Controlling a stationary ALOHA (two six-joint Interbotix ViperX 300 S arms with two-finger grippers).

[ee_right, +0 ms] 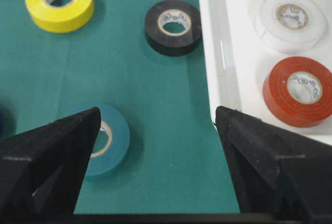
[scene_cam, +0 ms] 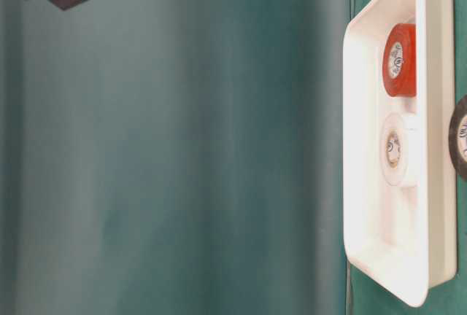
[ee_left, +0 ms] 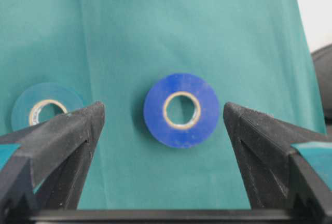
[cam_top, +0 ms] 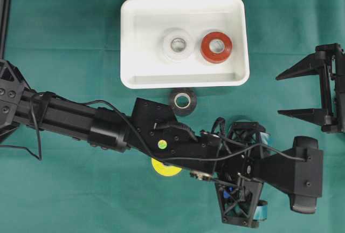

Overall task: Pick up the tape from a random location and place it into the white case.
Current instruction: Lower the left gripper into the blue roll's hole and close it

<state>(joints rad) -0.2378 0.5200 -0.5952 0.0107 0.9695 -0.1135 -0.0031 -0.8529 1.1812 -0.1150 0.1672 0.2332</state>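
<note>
table cloth (cam_top: pixel 64 39): green, covers the whole work surface; everything below is placed relative to the white case.
left arm (cam_top: pixel 70 122): reaches across below the case, from the left edge over towards its lower right.
white case (cam_top: pixel 237 39): upper middle of the overhead view, open side up. Holds a white roll (cam_top: pixel 178 45) and a red roll (cam_top: pixel 216 47) side by side, red on the right.
right gripper (cam_top: pixel 302 90): parked well right of the case, fingers spread wide, nothing between them.
left gripper (ee_left: pixel 163 117): below and right of the case, pointing down, fingers spread wide and empty. Blue roll (ee_left: pixel 181 110) sits centred in the gap, lying flat on the cloth, not touched by either finger.
black roll (cam_top: pixel 182 101): flat on the cloth, just below the case's near rim.
yellow roll (cam_top: pixel 164 167): further below the case, mostly hidden under the left arm.
teal roll (ee_right: pixel 106 139): on the cloth below the case, near the blue one; in the left wrist view it lies just behind the left finger.
risk 1: teal roll is close on one side. A descent off-centre could land a finger on it or drag it along.
risk 2: blue roll lies flat and low. Closing too high would likely skim the top edge and flip it or slide off.
risk 3: the carry to the case passes over the black roll and the rim. A low path could clip either.
</note>
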